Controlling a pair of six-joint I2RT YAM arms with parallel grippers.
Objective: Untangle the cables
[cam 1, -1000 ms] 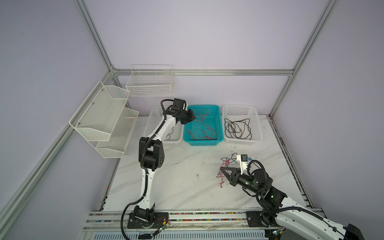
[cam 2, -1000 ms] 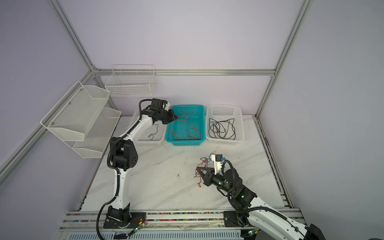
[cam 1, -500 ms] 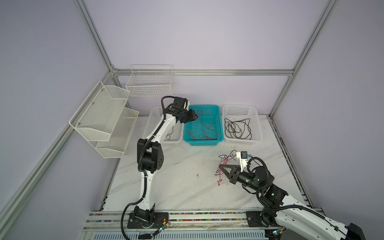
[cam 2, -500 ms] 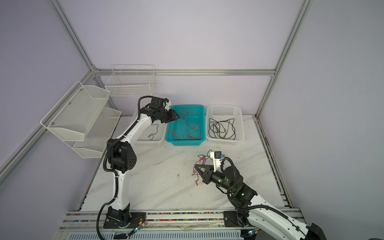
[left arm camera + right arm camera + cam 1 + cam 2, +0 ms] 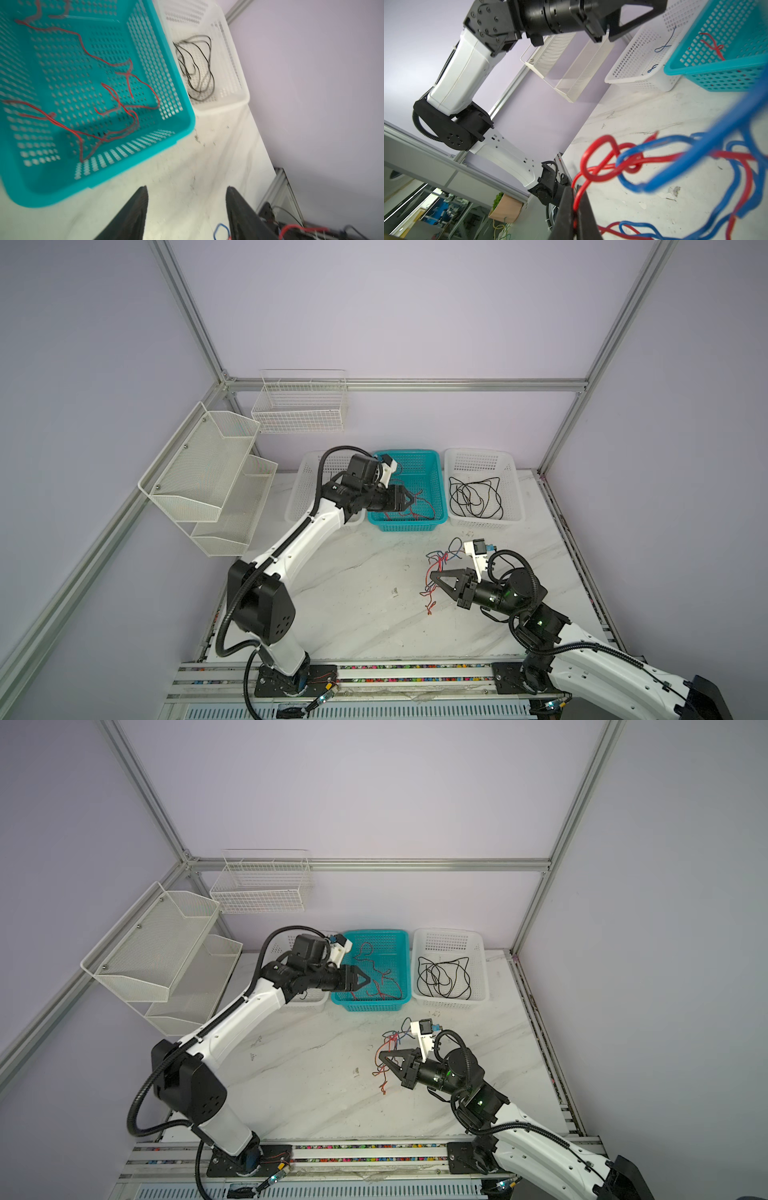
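Glossy plastic-coated cables (image 5: 631, 166), perforated plastic basket (image 5: 407, 526), marbled matt tabletop (image 5: 353, 593)

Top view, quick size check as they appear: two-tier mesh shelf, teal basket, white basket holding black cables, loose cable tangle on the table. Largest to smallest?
1. two-tier mesh shelf, though it likely hangs nearer the camera.
2. teal basket and white basket: alike, no ranking.
3. cable tangle.
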